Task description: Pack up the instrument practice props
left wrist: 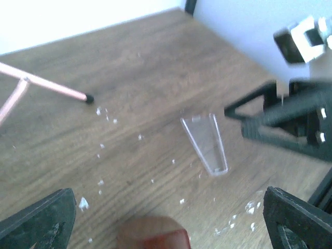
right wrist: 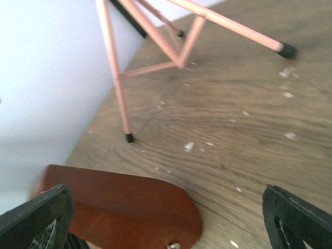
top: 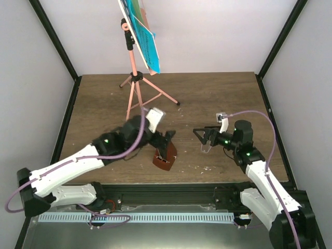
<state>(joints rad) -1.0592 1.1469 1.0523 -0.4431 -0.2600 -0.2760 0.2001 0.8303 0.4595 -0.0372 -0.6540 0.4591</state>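
The pink tripod music stand point(top: 134, 85) stands at the back centre, with blue and yellow pages point(top: 144, 36) on its desk. The reddish-brown metronome point(top: 164, 155) stands upright on the table near the front centre. My left gripper point(top: 166, 141) is open, its fingers wide on either side of the metronome's top point(left wrist: 154, 234). The clear plastic cover point(left wrist: 205, 143) lies flat on the table, apart from the metronome, just under my right gripper point(top: 203, 136). The right gripper is open and empty and faces the metronome point(right wrist: 119, 205). The stand's legs point(right wrist: 116, 78) show behind it.
Small white crumbs point(left wrist: 101, 111) are scattered over the wooden table point(top: 207, 98). Black frame posts point(top: 270, 52) and white walls close in the back and sides. A black rail point(top: 171, 193) runs along the near edge.
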